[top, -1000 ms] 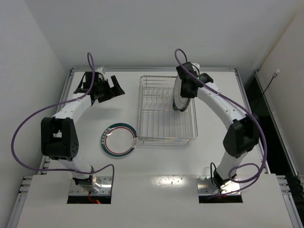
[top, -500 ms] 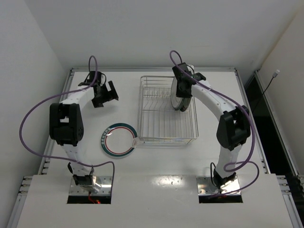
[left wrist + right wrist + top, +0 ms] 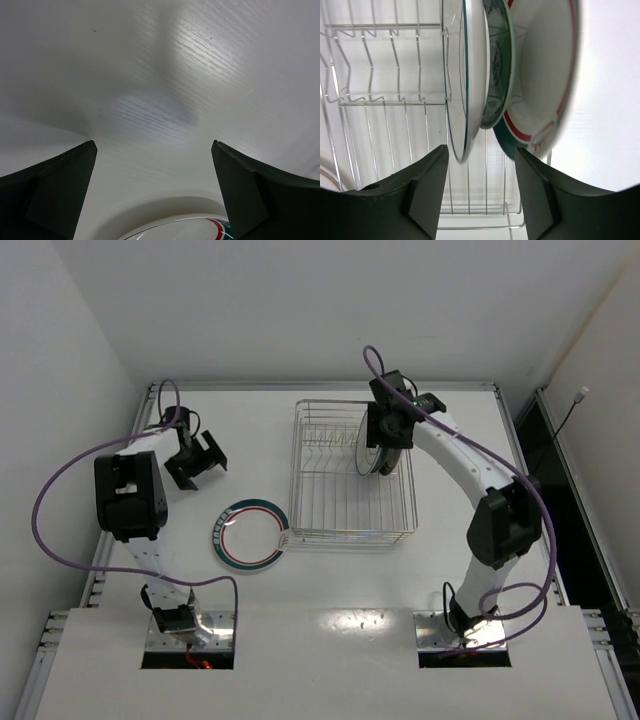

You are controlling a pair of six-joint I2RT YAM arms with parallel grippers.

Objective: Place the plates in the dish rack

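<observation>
Now the right end effector point(image 3: 480, 150), half open, hovers by three upright plates point(image 3: 457, 75) in the dish rack point(image 3: 395, 103). Left end effector point(image 3: 152, 145) is open above the surface point(image 3: 150, 75).

The right side of the dish rack point(image 3: 352, 532) is occupied by three upright plates point(image 3: 535, 75) — tine slots point(image 3: 380, 75) to their left are found unobstructed.

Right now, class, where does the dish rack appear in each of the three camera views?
Top external: the dish rack sits right of centre.
Left wrist: not in it.
Right wrist: the dish rack fills the left and bottom.
Shared landmark: the upright plates standing in it.
</observation>
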